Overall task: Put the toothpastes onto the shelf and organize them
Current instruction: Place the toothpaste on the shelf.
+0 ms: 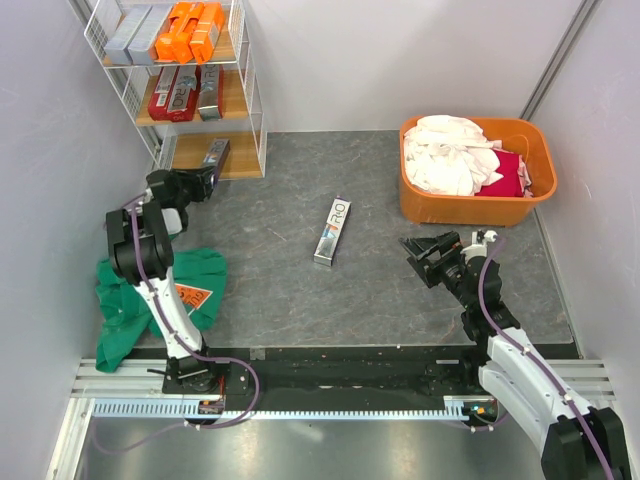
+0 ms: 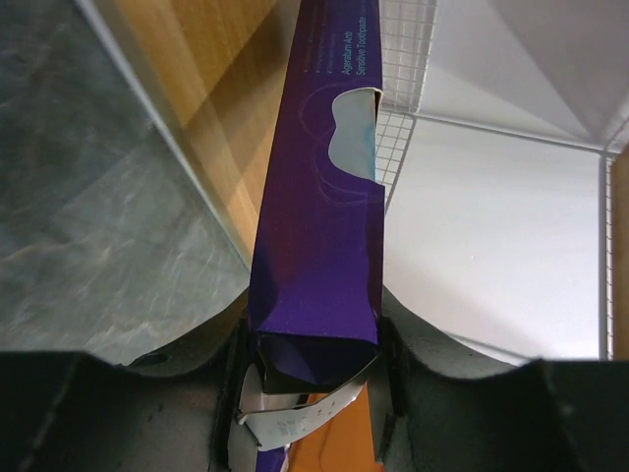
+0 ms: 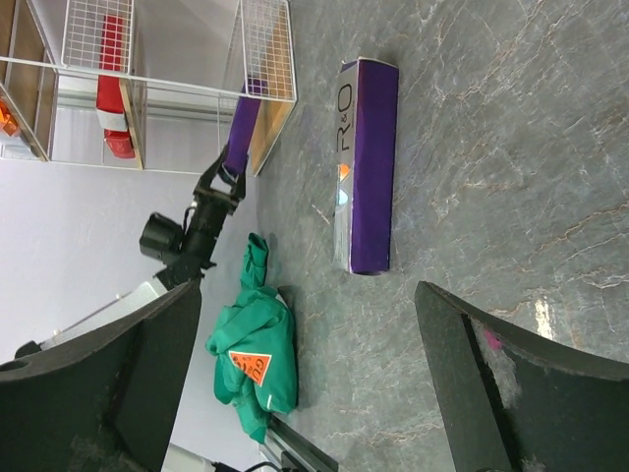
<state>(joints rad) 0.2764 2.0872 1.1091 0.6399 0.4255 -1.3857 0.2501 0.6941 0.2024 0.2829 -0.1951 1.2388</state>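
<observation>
On the grey marbled worktop (image 1: 290, 300) lies one slim purple-and-silver cardboard carton (image 1: 332, 231). The left claw (image 1: 205, 180) clamps another glossy purple carton (image 2: 319, 246) at the bottom wooden board (image 1: 190, 152) of the white wire shelf (image 1: 252, 100); the right claw (image 1: 421, 260) gapes, empty.

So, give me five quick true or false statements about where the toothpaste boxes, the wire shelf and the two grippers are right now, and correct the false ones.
1. The left gripper grips a purple toothpaste carton at the lowest wooden board of the white wire shelf. True.
2. The right gripper is clamped on a carton. False: its jaws are open and empty.
3. The bright orange cartons sit on the shelf's top tier. True.
4. The purple-and-silver carton stands upright. False: it lies flat on the grey table.
5. The orange plastic tub is empty. False: it holds white and red laundry.
</observation>
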